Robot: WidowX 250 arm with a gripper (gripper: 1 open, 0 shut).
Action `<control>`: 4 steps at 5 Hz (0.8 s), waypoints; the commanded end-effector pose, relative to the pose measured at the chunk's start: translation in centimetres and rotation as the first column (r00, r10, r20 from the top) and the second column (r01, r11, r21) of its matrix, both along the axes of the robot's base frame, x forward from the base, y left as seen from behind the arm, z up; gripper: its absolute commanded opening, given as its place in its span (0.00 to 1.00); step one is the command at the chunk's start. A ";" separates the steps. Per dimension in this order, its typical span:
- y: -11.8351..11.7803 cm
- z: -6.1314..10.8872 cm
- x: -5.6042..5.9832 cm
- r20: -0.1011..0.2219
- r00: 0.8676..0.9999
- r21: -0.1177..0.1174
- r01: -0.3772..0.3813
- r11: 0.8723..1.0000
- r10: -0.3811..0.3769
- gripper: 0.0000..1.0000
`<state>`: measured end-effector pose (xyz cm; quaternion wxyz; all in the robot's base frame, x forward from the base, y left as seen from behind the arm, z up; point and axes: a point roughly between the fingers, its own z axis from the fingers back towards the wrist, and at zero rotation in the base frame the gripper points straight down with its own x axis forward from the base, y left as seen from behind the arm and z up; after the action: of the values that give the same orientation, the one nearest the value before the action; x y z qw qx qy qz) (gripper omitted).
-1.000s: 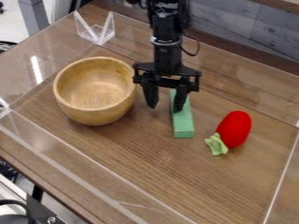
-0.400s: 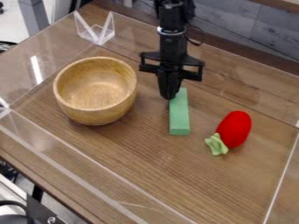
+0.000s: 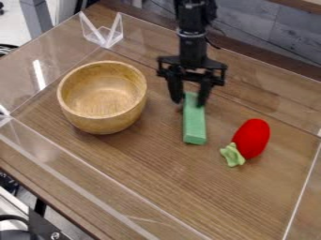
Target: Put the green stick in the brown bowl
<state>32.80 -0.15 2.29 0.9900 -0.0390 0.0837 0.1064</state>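
One pincer (image 3: 190, 95) (blurry), seemingly spread wider than before, at green stick (image 3: 194, 124).

Stick (image 3: 194, 124) right of bowl (image 3: 103, 97)

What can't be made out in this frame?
- Far end of the green stick: camera view, covered by the gripper.
- Fingertip contact with the stick: camera view, blurred and small.
- Bowl's outer far side: camera view, hidden behind its rim.
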 end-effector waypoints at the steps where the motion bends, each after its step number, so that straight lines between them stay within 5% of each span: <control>1: 0.4 1.6 0.8 0.031 0.999 0.015 0.015 1.000 -0.016 0.00; 2: 0.8 2.5 1.0 0.030 0.999 0.018 0.028 0.999 -0.028 0.00; 4: 3.4 1.6 -0.3 0.022 0.999 0.024 0.033 0.999 -0.033 0.00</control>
<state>31.98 2.72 2.17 0.9905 -0.0299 0.1008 0.0890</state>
